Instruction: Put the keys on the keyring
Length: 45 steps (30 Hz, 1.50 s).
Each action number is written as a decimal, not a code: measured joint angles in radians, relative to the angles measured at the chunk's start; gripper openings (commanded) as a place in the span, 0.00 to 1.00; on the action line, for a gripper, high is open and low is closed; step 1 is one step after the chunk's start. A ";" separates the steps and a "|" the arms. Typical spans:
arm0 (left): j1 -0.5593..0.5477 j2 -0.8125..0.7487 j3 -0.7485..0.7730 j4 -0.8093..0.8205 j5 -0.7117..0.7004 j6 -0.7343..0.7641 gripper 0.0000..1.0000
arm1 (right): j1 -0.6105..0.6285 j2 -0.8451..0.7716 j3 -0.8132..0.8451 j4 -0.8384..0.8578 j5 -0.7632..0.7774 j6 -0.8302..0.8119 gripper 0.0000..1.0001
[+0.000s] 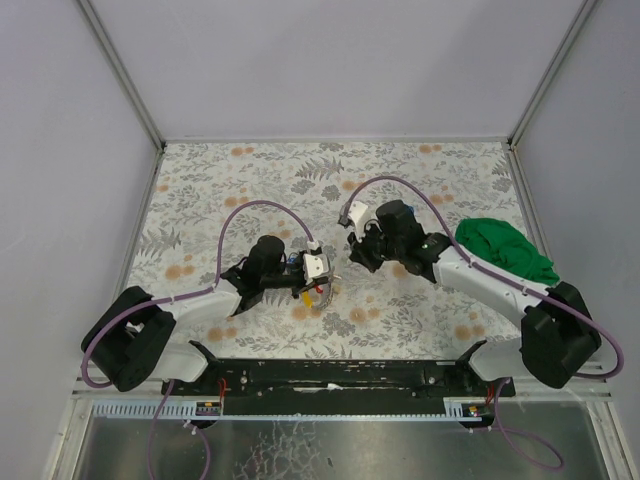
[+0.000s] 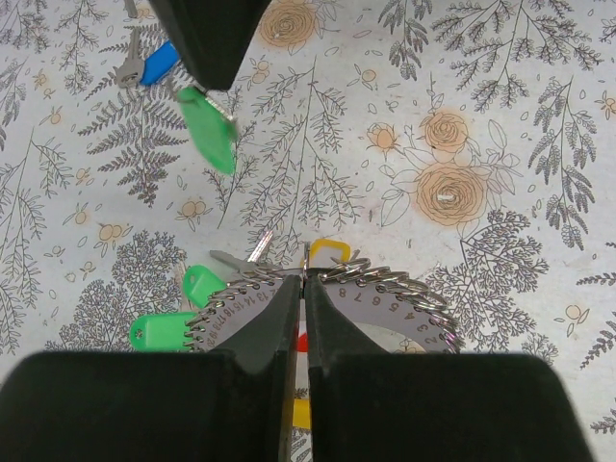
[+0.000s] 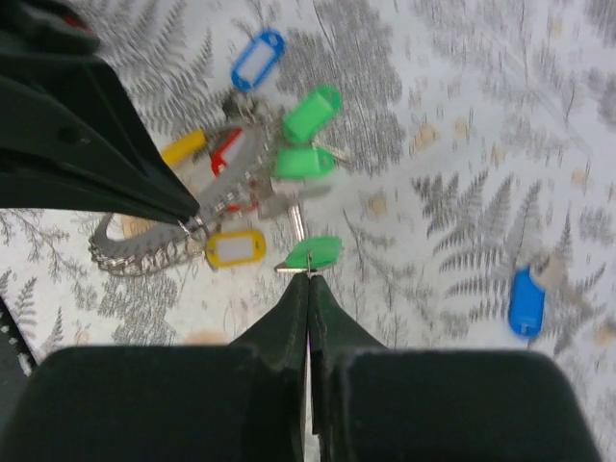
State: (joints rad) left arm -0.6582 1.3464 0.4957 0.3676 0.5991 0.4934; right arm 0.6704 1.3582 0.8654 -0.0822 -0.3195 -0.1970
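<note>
The keyring point(image 2: 385, 306) is a grey numbered half-disc edged with small wire rings, and it also shows in the right wrist view point(image 3: 144, 252). Green point(image 2: 202, 284), yellow point(image 2: 327, 252) and red tagged keys hang on it. My left gripper point(image 2: 302, 279) is shut on the keyring's edge and holds it just above the table point(image 1: 318, 287). My right gripper point(image 3: 309, 274) is shut on a green-tagged key point(image 3: 313, 253), held in the air just right of the keyring point(image 1: 353, 250). That key also shows in the left wrist view point(image 2: 207, 135). A loose blue-tagged key point(image 3: 526, 298) lies on the cloth.
A crumpled green cloth point(image 1: 505, 248) lies at the table's right, beside the right arm. The flowered tablecloth point(image 1: 250, 180) covers the table, with white walls on three sides. The two grippers are close together at the table's middle front.
</note>
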 measured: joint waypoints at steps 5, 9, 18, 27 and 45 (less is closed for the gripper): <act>0.000 0.000 0.000 0.000 -0.001 -0.003 0.00 | 0.000 0.085 0.147 -0.266 0.088 0.077 0.00; 0.000 0.000 0.000 0.000 -0.001 -0.004 0.00 | 0.001 0.160 0.239 -0.455 0.152 0.095 0.00; 0.000 0.000 0.000 0.000 0.000 -0.004 0.00 | 0.001 0.338 0.369 -0.695 0.231 0.074 0.01; 0.000 0.001 0.000 -0.001 -0.001 -0.005 0.00 | 0.001 0.589 0.492 -0.749 0.253 0.044 0.04; 0.000 0.007 0.003 -0.001 -0.014 -0.015 0.04 | 0.001 0.556 0.481 -0.610 0.249 0.075 0.45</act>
State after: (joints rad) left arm -0.6582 1.3533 0.4988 0.3668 0.5846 0.4786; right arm 0.6716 1.9144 1.3464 -0.6918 -0.0700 -0.1223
